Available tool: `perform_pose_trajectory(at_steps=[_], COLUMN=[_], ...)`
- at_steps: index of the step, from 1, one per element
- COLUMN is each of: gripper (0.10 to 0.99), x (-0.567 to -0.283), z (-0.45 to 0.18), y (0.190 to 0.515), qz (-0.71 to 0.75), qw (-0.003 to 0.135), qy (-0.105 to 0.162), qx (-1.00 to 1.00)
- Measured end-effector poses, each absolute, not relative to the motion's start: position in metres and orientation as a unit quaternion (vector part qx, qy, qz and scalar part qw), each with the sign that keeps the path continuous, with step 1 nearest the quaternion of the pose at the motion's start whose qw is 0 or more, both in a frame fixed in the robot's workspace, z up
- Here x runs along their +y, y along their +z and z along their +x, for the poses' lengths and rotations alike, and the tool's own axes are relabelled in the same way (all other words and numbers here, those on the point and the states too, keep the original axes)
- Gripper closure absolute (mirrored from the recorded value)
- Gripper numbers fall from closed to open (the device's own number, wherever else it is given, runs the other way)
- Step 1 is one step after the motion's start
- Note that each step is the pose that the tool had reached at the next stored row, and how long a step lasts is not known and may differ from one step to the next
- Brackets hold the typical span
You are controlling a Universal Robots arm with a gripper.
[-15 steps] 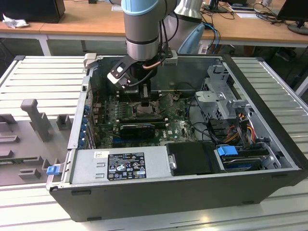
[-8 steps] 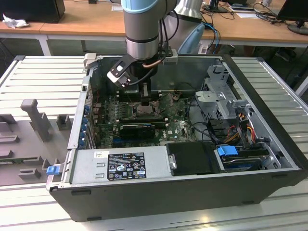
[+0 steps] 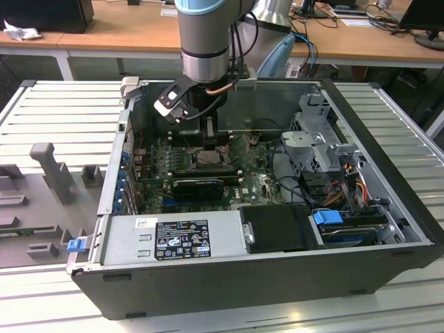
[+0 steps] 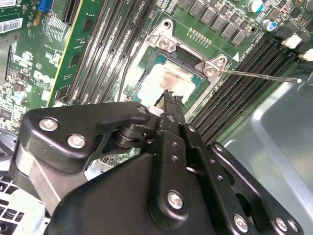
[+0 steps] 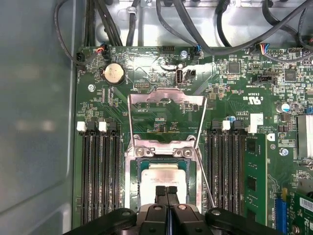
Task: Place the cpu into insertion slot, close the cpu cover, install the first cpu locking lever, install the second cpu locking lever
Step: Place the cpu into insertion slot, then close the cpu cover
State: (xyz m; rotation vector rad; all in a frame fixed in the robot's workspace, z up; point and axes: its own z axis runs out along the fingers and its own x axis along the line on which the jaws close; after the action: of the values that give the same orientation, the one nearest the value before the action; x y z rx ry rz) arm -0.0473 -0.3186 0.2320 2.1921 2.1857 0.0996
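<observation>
At the exterior view's left, grey fixture blocks (image 3: pixel 52 170) are sitting on the slatted table (image 3: pixel 69 104), just beside the open computer case (image 3: pixel 243 281). The case is lying on its side, with a silvery power supply (image 3: pixel 173 239) running along its near wall. Behind the power supply, the green motherboard (image 3: pixel 156 163) is lying on the case floor. The arm (image 3: pixel 205 41) is standing upright over it, with the gripper (image 3: pixel 209 139) pointing straight down at the board's middle. At the exterior view's right, a metal drive cage (image 3: pixel 316 135) and a bundle of cables (image 3: pixel 347 173) are crowding that end of the case.

The exterior view is giving the whole layout, while the wrist views are giving the socket close up. In the first wrist view the cpu cover (image 5: pixel 166 101) is lying swung open, away from the insertion slot (image 5: pixel 141 169), and green board is showing through its window. Black memory slots (image 5: pixel 100 171) are flanking the socket on both sides.

The cpu (image 5: pixel 164 174) is sitting flat inside the insertion slot, square to its frame. Its face is looking pale tan-grey. In the second wrist view brownish smears are showing across that face, and a thin lever rod (image 4: pixel 259 76) is sticking out free from one corner of the socket.

In both wrist views the two black fingers (image 5: pixel 160 193) are pressing together with nothing between them. Their tips are hovering over the cpu's edge, and I cannot tell whether they are touching it.
</observation>
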Motion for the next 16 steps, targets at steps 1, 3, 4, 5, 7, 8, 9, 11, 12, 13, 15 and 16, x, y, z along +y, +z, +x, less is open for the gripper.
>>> perform_pose_trajectory(at_steps=[1,3,4,5,7,8,9,11,12,13,15,16], gripper=[0.980,0.980,0.980,0.980,0.980,0.980,0.980,0.980,0.980,0.980,0.980,0.980], x=[-0.3186,-0.3186,-0.3186,-0.3186,-0.3188,-0.3188,-0.3188,-0.3188,-0.3187,-0.3187,-0.3188,-0.3188], z=[-0.0474,-0.0474,-0.0474,-0.0473,-0.0426,-0.0409,-0.0405,-0.0403,-0.0402,-0.0402,-0.0402,-0.0402], y=[0.2332,0.2356,0.2362,0.2369,0.2369,0.2369,0.2369,0.2370,0.2372,0.2373,0.2378,0.2379], qz=[0.708,0.708,0.708,0.708,0.708,0.708,0.708,0.708,0.708,0.708,0.708,0.708], qw=[0.022,0.022,0.022,0.022,0.022,0.022,0.022,0.022,0.022,0.022,0.022,0.022], qy=[0.032,0.032,0.032,0.032,0.032,0.032,0.032,0.032,0.032,0.032,0.032,0.032], qx=[0.706,0.706,0.705,0.705,0.705,0.705,0.705,0.705,0.705,0.705,0.705,0.705])
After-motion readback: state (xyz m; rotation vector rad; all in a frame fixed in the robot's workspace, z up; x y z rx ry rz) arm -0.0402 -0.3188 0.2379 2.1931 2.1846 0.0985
